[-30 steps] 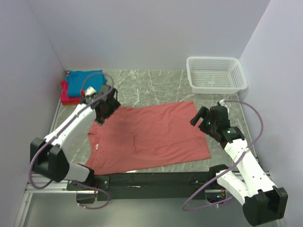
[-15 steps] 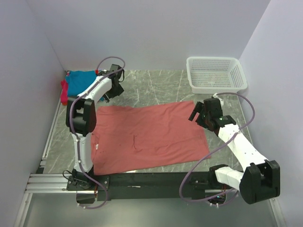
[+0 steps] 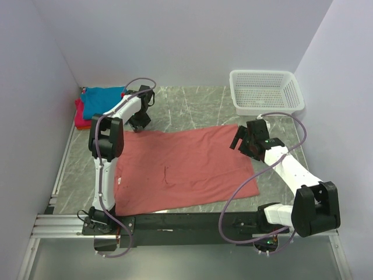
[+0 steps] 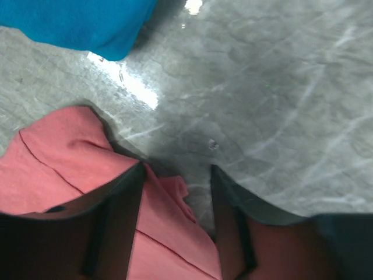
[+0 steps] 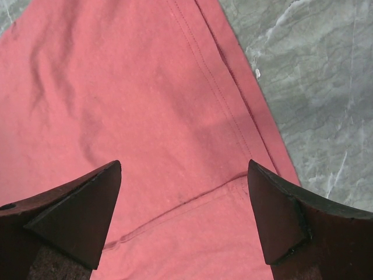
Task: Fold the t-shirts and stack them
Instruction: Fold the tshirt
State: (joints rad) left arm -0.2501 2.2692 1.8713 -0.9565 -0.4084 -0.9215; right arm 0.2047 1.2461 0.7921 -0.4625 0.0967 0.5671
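Now left gripper (image 4: 175,178) lower, jaws seemingly astride salmon-red shirt (image 3: 186,166) corner

1. From high over the near edge, the fixed camera looks down and forward, far enough back to take in the whole tabletop (image 3: 192,108).
2. The left wrist camera peers down, close, past the left hand (image 4: 176,172) at the salmon-red t-shirt (image 4: 52,169) at its far-left corner, the teal-blue t-shirt (image 4: 76,23) at frame top.
3. The right wrist camera, a little higher, looks down past the right hand (image 5: 183,169) onto the same shirt's right edge.
4. All three share the salmon-red cloth and tabletop.
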